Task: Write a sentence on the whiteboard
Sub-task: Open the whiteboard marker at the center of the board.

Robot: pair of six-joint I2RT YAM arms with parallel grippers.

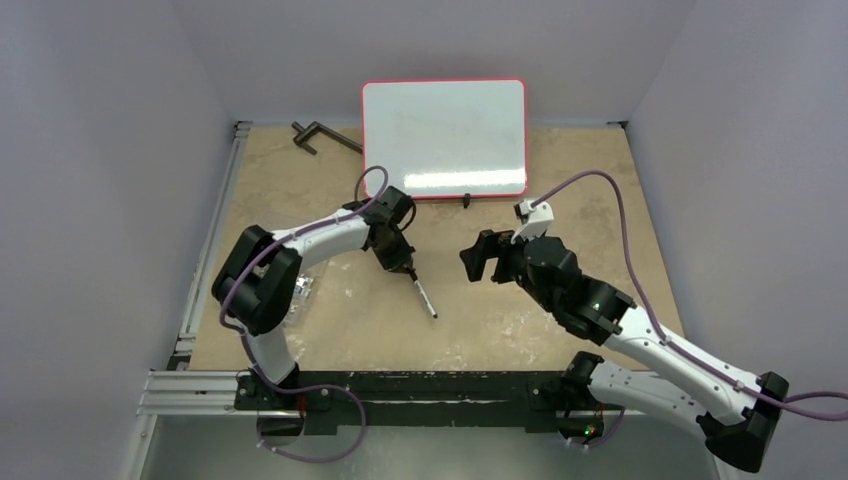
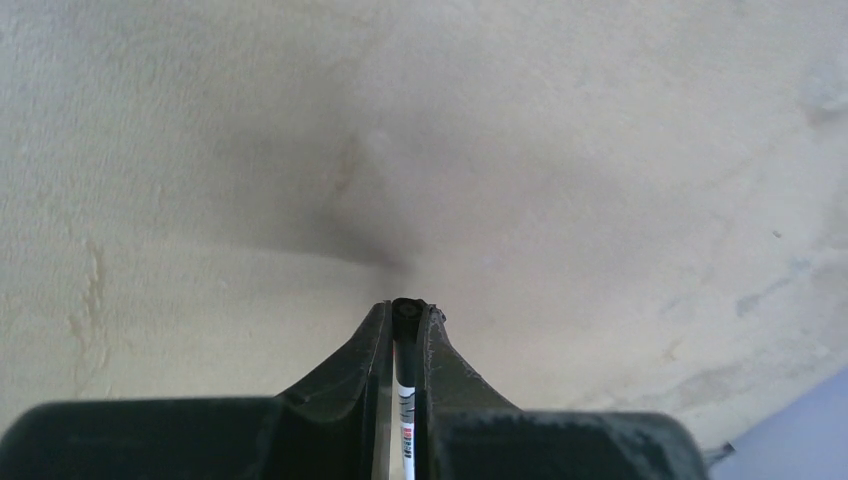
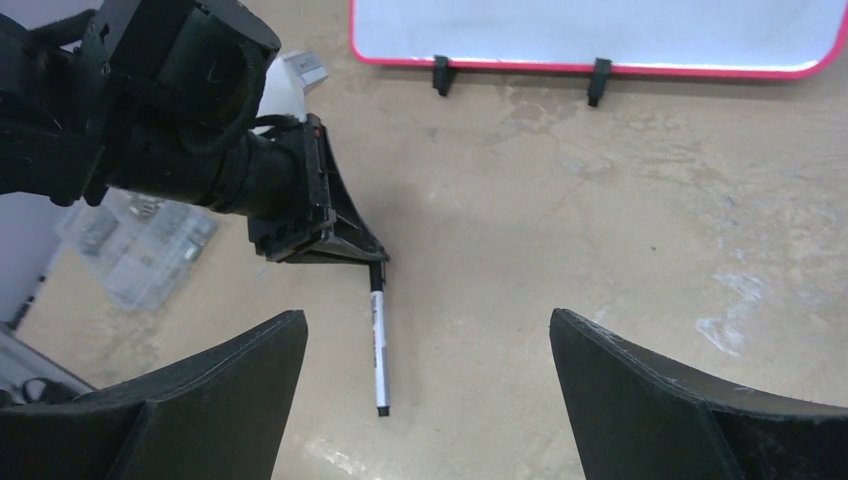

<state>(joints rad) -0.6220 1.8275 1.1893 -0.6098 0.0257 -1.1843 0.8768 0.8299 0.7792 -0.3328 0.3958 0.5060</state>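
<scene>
1. The left gripper (image 1: 408, 266) has its black fingers (image 2: 350, 370) pinched narrowly together on a slim white marker (image 3: 378, 350) with black ends. The left wrist view shows the printed barrel squeezed in the slit between the two pads.
2. The grip sits at one end of the marker. The rest of the barrel sticks out past the fingertips, slanting toward the near edge of the table. Its free end is low over the surface, and whether it touches cannot be told.
3. The right gripper (image 3: 428, 320) is spread wide, with nothing between its jaws. It touches neither the marker nor the board. It hangs above the table to the right of the left gripper and faces it, so the marker lies in front of its open fingers.
4. The beige, mottled wooden table (image 1: 560, 200) lies beneath both grippers.
5. The large rectangular glossy whiteboard (image 1: 444, 138) with its thin red rim stands at the far edge of the table, against the back wall and well apart from both grippers. Its face shows plain white with a band of glare near the lower rim. Two small black feet (image 3: 598, 80) hold up its bottom edge.
6. A dark metal clamp-like tool (image 1: 325, 135) lies just left of the board. A clear plastic box of small parts (image 3: 140, 240) lies near the left arm's elbow.
</scene>
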